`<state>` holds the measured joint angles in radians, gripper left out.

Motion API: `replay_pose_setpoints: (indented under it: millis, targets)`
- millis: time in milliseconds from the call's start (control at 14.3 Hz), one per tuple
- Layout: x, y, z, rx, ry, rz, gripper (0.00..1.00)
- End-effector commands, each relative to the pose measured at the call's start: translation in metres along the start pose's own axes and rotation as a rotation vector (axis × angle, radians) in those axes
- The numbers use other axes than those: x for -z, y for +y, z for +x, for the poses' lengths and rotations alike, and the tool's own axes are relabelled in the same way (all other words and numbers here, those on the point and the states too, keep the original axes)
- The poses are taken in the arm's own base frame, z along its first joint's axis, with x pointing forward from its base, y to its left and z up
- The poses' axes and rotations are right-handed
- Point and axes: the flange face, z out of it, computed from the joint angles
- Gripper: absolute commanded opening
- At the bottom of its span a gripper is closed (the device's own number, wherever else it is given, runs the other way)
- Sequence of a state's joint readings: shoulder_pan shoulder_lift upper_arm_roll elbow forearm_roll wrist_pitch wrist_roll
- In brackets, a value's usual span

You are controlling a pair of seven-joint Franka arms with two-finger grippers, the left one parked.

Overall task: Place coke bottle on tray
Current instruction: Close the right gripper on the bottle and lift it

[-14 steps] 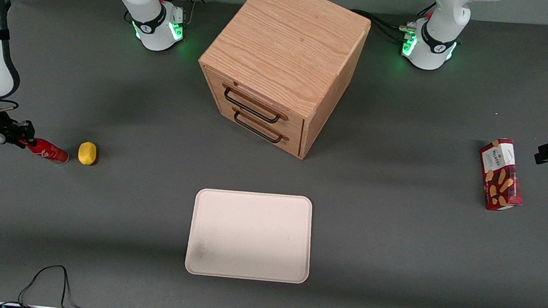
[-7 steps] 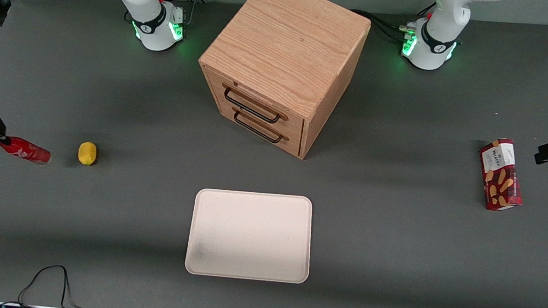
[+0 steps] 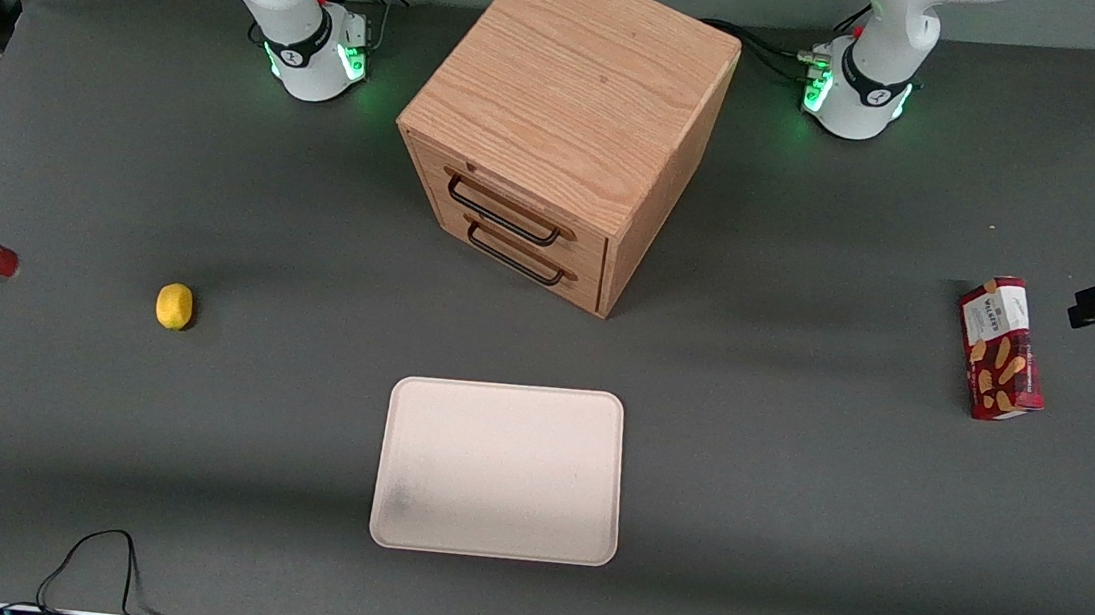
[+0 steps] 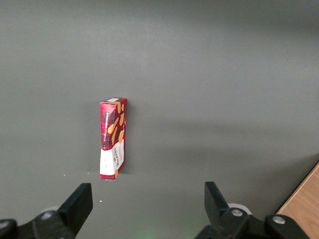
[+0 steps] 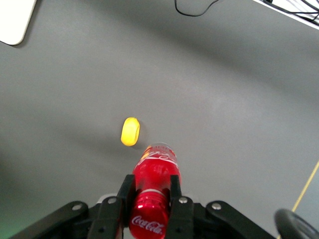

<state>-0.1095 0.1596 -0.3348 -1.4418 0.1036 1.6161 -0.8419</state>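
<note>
A: How is the gripper (image 5: 148,199) seen?

B: It is squeezed tight on the coke bottle (image 5: 152,191), which is held up in the air at the working arm's end of the table (image 3: 791,492).

A: How should this step be done well?

B: The bottle should be kept level, carried over the lemon (image 3: 174,306), and set down gently on the tray (image 3: 500,470).

A: What can be counted, near to far?

B: One tray, one lemon, one bottle, one snack box (image 3: 1001,348), one cabinet (image 3: 565,128) with two drawers.
</note>
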Motion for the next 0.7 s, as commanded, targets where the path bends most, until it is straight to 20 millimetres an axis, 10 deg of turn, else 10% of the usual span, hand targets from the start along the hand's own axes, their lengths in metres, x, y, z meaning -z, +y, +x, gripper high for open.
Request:
replay_pose_setpoints:
  millis: [0,280,631]
  targets:
    - [0.038,-0.017,0.01,-0.032,-0.021,-0.019,0.13]
    - [0.041,-0.043,0.033,-0.043,-0.027,-0.012,0.13]
    - [0.031,-0.139,0.121,-0.031,-0.006,-0.008,0.13]
